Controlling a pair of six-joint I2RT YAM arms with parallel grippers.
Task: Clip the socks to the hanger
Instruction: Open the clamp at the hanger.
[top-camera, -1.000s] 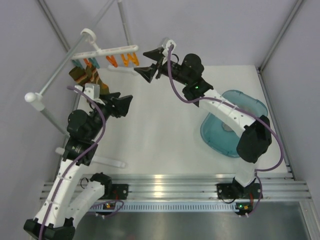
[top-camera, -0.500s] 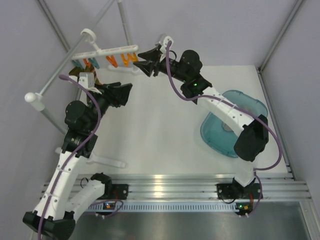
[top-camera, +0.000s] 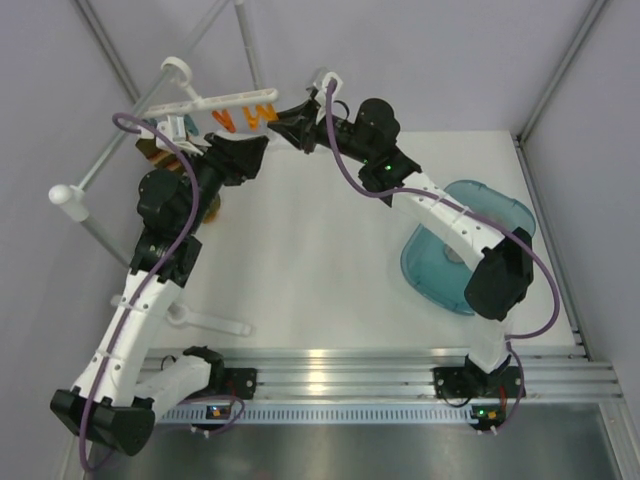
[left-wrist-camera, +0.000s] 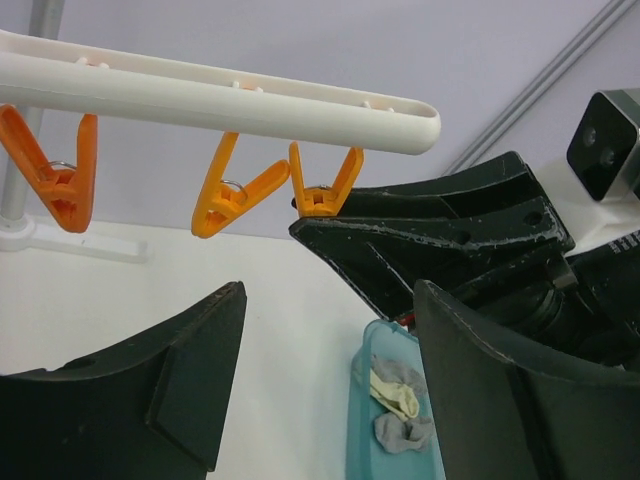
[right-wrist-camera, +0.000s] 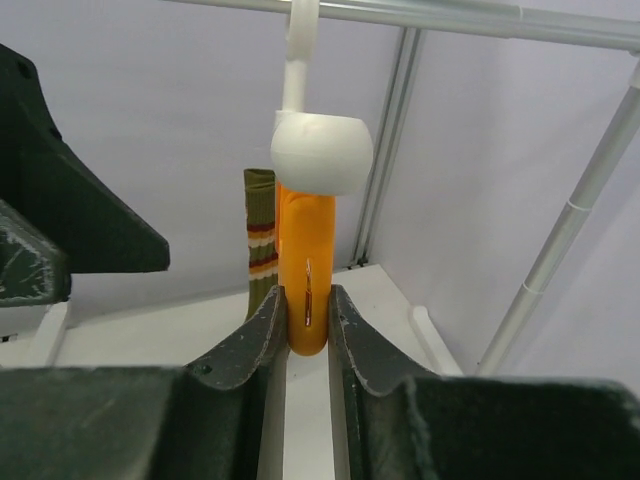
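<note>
- The hanger (top-camera: 235, 98) hangs off the white pole (top-camera: 105, 147) at the back left, with orange clips dangling under its bar.
- The grey and cream socks (left-wrist-camera: 397, 405) are lying in the teal basin (top-camera: 515, 212) over on the right, well apart from the hanger.
- My right gripper (right-wrist-camera: 306, 298) is pinched onto the orange clip (right-wrist-camera: 306, 250) at the bar's end.
- My left gripper (left-wrist-camera: 330, 310) is spread wide, nothing in it, just below the clips.
- A striped sock (right-wrist-camera: 261, 235) hangs behind that clip.
</note>
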